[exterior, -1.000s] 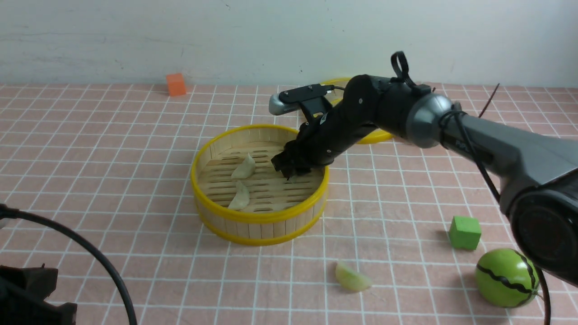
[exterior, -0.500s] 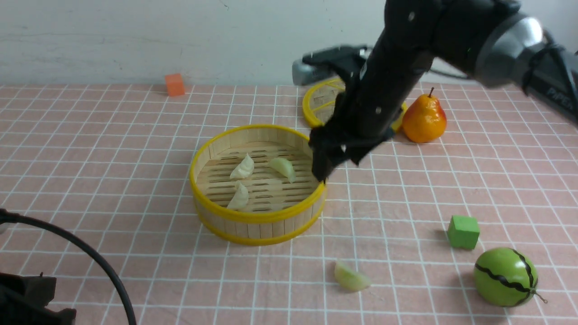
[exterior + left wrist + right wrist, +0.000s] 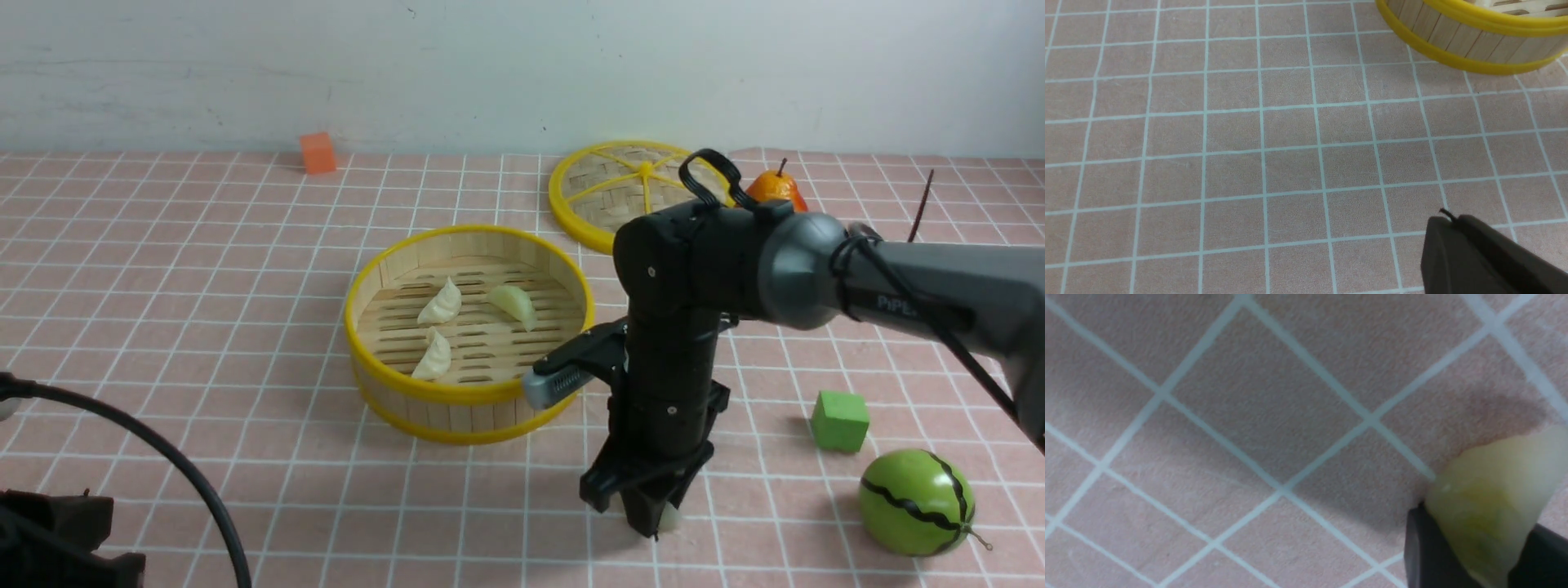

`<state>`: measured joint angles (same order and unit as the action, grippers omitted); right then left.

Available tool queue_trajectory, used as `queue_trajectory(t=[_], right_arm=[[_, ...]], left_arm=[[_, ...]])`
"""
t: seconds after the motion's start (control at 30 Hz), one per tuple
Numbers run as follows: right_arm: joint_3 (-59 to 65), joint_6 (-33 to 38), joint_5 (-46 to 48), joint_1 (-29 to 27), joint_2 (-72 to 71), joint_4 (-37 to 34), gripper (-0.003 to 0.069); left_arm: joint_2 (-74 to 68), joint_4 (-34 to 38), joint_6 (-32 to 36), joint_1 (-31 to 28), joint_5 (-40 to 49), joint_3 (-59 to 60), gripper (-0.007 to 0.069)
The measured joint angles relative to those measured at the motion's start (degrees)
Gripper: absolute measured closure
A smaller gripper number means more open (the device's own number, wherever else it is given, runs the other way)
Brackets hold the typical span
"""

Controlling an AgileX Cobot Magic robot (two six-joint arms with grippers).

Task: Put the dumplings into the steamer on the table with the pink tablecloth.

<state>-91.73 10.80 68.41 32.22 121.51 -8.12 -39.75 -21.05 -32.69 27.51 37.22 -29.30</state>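
At the middle of the table, on the pink tablecloth: the steamer, standing upright, lid off. Three dumplings are lying on its slats: far cream-white dumpling, near cream-white dumpling, inner green dumpling to their right.

Near and to the right of the steamer: the right gripper, pointing straight down at the cloth, is pinching the outer green dumpling between its two dark fingers (in the front view only a pale sliver is showing beside the tips). Whether the dumpling is touching the cloth, I cannot tell.

At the near left: the left gripper, jaws pressed together, is hanging over the cloth and holding nothing.

Far right of the steamer: woven lid, lying flat; orange pear showing behind the arm.

Also lying about: orange cube at the far left; green cube and striped green ball at the near right.
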Motion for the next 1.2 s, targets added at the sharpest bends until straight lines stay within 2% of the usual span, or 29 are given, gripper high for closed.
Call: queue_trajectory(t=[0.17, 0.33, 0.47, 0.53, 0.63, 0.7, 0.73, 0.87, 0.93, 0.97, 1.0, 1.1, 1.2], right_arm=[[-6.2, 2.4, 1.3, 0.0, -2.0, -2.7, 0.0459], [-16.4, 7.9, 0.9, 0.6, -3.1, -8.3, 0.0459], [-19.4, 14.3, -11.4, 1.1, -0.7, -10.9, 0.0459], [-19.5, 15.1, -17.3, 1.1, 2.1, -10.5, 0.0459], [-19.5, 15.3, -20.6, 1.0, 5.8, -9.5, 0.0457], [-19.4, 15.1, -21.1, 1.0, 7.5, -9.0, 0.0433], [-19.3, 13.8, -21.1, 1.0, 8.4, -7.6, 0.0378], [-21.4, 8.5, -16.9, 1.0, 7.9, -1.6, 0.0205], [-25.9, 4.9, -8.2, 1.0, 5.9, 3.7, 0.0129], [-26.3, 4.9, -8.2, 1.0, 5.7, 3.7, 0.0124], [-30.6, 2.3, -1.3, 1.0, 3.1, 6.9, 0.0105], [-35.3, -0.8, 1.2, 1.0, -1.9, 8.1, 0.0118], [-37.5, -2.7, 2.1, 1.0, -14.4, 5.4, 0.0237]], left_arm=[[0.0, 0.0, 0.0, 0.0, 0.0, 0.0, 0.0624], [0.0, 0.0, 0.0, 0.0, -1.2, 0.0, 0.0624], [0.0, 0.0, 0.0, 0.0, -1.4, 0.0, 0.0624], [0.0, 0.0, 0.0, 0.0, -1.4, 0.0, 0.0624], [0.0, 0.0, 0.0, 0.0, -1.4, 0.0, 0.0624], [0.0, 0.0, 0.0, 0.0, -1.3, 0.0, 0.0624], [0.0, 0.0, 0.0, 0.0, -1.3, 0.0, 0.0623], [0.0, 0.0, 0.0, 0.0, -1.3, 0.0, 0.0620], [0.0, 0.0, 0.0, 0.0, -1.3, 0.0, 0.0620], [0.0, 0.0, 0.0, 0.0, -1.3, 0.0, 0.0620], [0.0, 0.0, 0.0, 0.0, -1.3, 0.0, 0.0620], [0.0, 0.0, 0.0, 0.0, -1.3, 0.0, 0.0620], [0.0, 0.0, 0.0, 0.0, -1.2, 0.0, 0.0620]])
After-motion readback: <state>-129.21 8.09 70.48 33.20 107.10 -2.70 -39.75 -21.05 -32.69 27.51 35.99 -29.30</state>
